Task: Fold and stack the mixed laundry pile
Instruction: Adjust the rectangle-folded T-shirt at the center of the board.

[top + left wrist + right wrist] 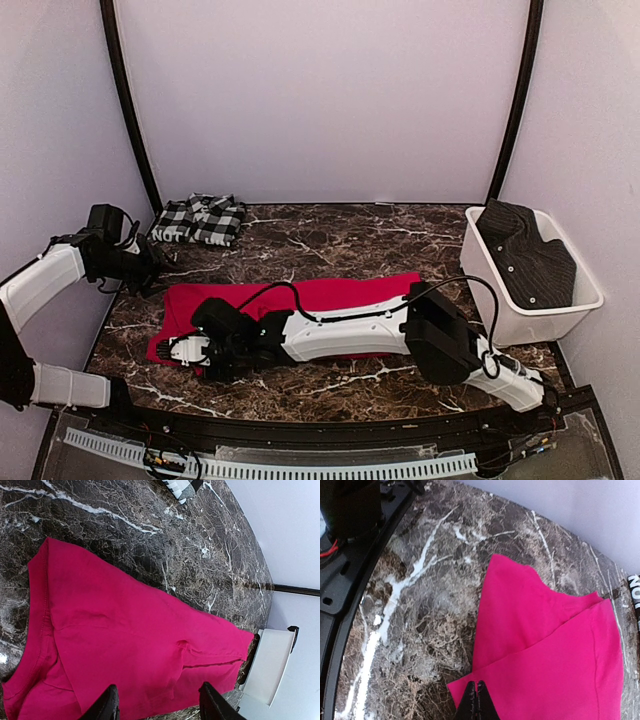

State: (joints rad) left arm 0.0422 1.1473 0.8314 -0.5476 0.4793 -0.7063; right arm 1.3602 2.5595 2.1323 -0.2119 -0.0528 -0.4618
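Down at the near-left corner, the right gripper (pixel 475 689) is pinched closed at the hem of the red garment (pixel 330 293), while the left gripper (pixel 160 707) hangs spread above it. The checked garment (pixel 200 219) lies folded far-left and a white bin (pixel 520 320) sits far-right on the dark marble table (pixel 330 240), pale walls (pixel 320 100) around.
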